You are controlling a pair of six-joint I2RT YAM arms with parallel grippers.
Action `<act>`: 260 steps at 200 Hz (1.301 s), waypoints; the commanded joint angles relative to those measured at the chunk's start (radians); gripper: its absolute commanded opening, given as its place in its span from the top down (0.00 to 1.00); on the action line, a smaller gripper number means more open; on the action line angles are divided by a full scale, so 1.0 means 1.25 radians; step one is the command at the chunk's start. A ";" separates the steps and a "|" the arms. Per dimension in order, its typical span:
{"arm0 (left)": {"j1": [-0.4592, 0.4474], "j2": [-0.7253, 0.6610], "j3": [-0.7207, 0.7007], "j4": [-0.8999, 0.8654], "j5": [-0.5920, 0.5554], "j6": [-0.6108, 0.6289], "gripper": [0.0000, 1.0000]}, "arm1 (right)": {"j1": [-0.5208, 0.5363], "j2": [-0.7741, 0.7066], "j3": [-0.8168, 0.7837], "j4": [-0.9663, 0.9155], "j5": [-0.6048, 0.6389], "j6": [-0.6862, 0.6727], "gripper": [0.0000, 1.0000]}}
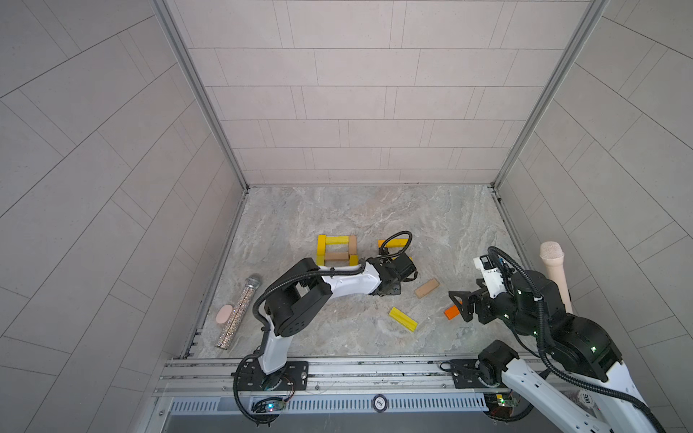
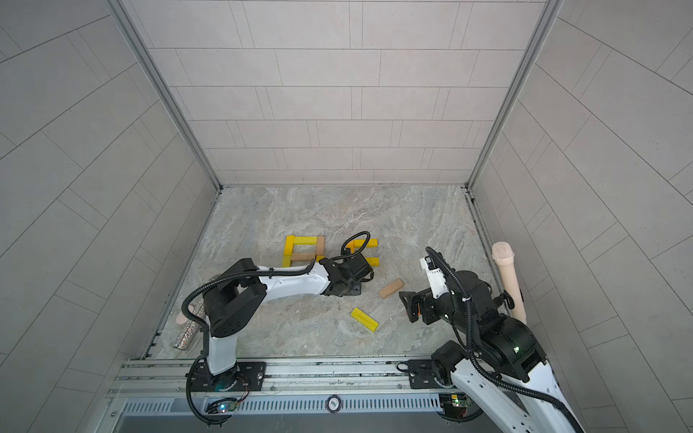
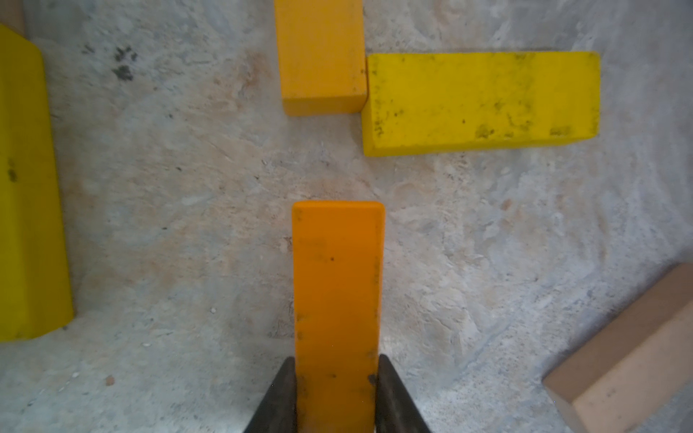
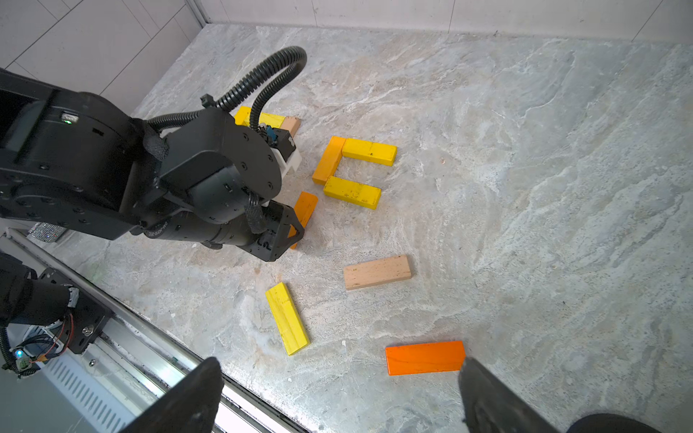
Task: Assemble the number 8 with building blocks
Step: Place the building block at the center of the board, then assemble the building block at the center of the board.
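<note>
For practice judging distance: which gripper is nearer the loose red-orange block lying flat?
Right. The right gripper hovers open beside the red-orange block, one jaw at its end. The left gripper, gripping a second orange block, sits farther, past the tan block.

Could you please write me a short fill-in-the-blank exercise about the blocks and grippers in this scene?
1. The block clamped in the left gripper is coloured ___.
2. The right gripper is ___ and holds nothing.
3. One orange bar forms a C with ___ yellow bars.
Missing words: orange; open; two.
</note>
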 commanded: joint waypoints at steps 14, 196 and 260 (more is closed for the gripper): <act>0.014 0.013 0.013 -0.017 -0.026 -0.052 0.74 | -0.001 -0.017 -0.001 -0.011 0.011 -0.002 0.01; 0.058 -0.027 -0.087 0.087 0.073 -0.042 0.63 | -0.001 -0.024 -0.003 -0.009 0.018 0.002 0.00; 0.069 -0.017 -0.075 0.099 0.080 -0.042 0.66 | -0.001 -0.025 -0.003 -0.009 0.019 0.002 0.00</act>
